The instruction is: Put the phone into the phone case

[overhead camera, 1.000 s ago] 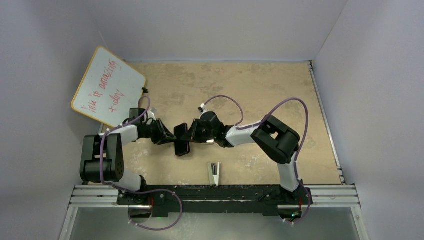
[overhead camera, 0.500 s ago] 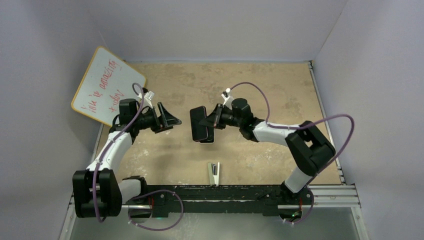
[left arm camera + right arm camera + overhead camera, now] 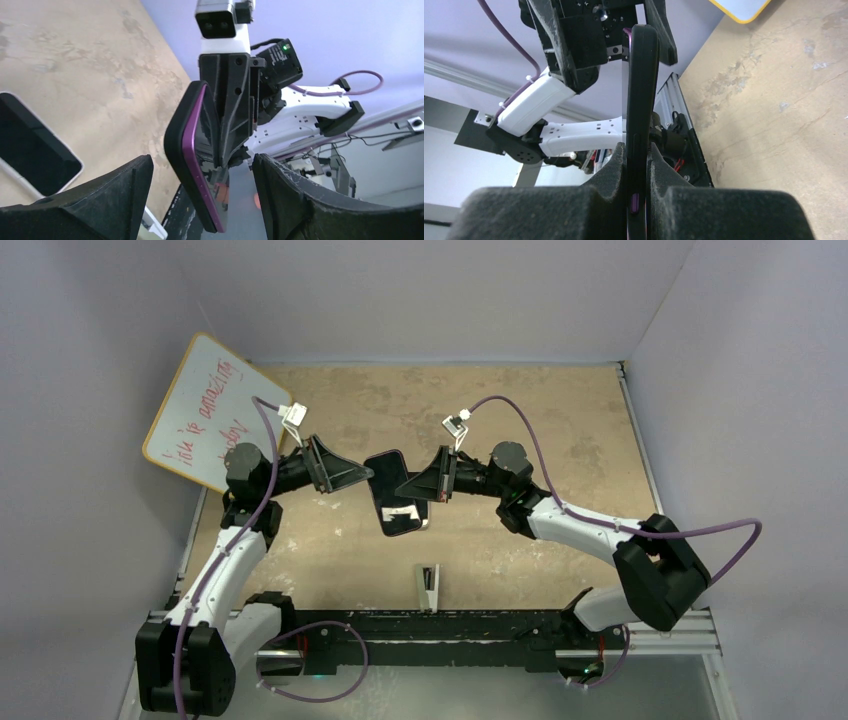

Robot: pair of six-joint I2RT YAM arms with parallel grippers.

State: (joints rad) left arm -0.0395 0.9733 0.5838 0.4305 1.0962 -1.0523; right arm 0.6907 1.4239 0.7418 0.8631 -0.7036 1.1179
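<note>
My right gripper is shut on a black phone case with a purple phone seated in it, and holds it flat above the table. The case's black back faces the table side in the left wrist view. My left gripper is open. Its fingers stand on either side of the held phone's free end without touching it. In the right wrist view the pads pinch the cased phone's front and back, and a purple button shows through a cutout.
A second dark slab with a white rim lies flat on the tan table, under the held phone in the top view. A whiteboard leans at the back left. A small metal stand sits near the front rail.
Both arms have stretched out away from their bases. The right gripper kept the cased phone and turned it. The open left gripper has closed in on the phone's free end.
</note>
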